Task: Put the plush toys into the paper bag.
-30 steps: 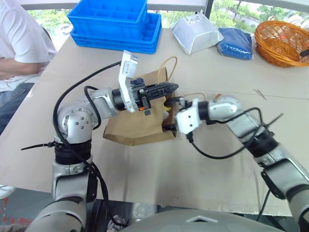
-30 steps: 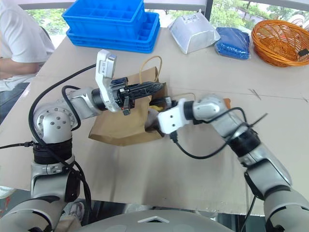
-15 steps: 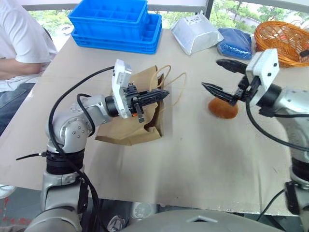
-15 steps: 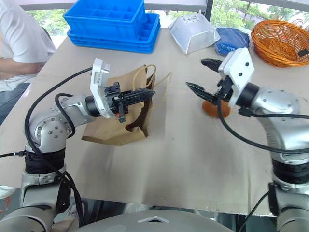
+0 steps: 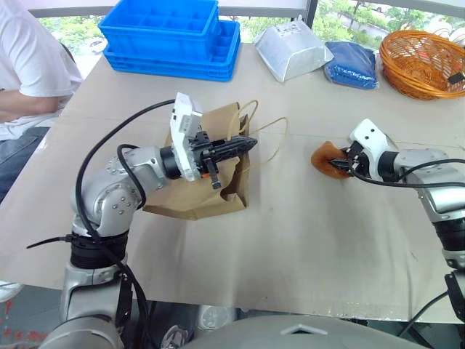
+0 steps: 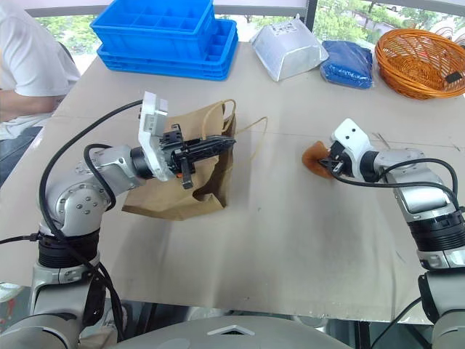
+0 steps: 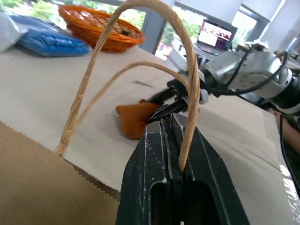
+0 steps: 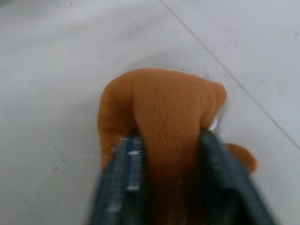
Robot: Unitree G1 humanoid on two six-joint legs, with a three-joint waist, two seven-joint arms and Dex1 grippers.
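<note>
The orange-brown bear head [image 5: 328,159] sits out on the counter [image 5: 305,240], well apart from the paper bag [image 5: 211,171], and the right gripper [image 5: 344,163] is clamped on it: in the right wrist view the plush bulges up between the two black fingers [image 8: 123,173], squeezed tight. It looks to be resting on the surface, not lifted clear, though I can't be sure of that from here.

Over at the bag, the left gripper [image 6: 218,145] has its jaws pinched shut on one of the tan loop handles [image 7: 185,89], drawing that side of the mouth upward. The bag lies on its side, mouth turned toward the bear, and the opening gapes a little.

The white plush with the red tip I can't pick out anywhere; it may well be in the bag already, but the dark opening won't tell me.

So my read: the bear is grasped, the bag is held ready, and what's left is to carry the bear across and drop it in. Little of the job remains.

Beyond them along the far edge: stacked blue crates [image 5: 171,36], a silver-white foil pouch [image 5: 294,49], a blue pouch [image 5: 352,64], an orange wicker basket [image 5: 425,62]. A person in a white shirt [image 5: 29,65] sits at the corner.
</note>
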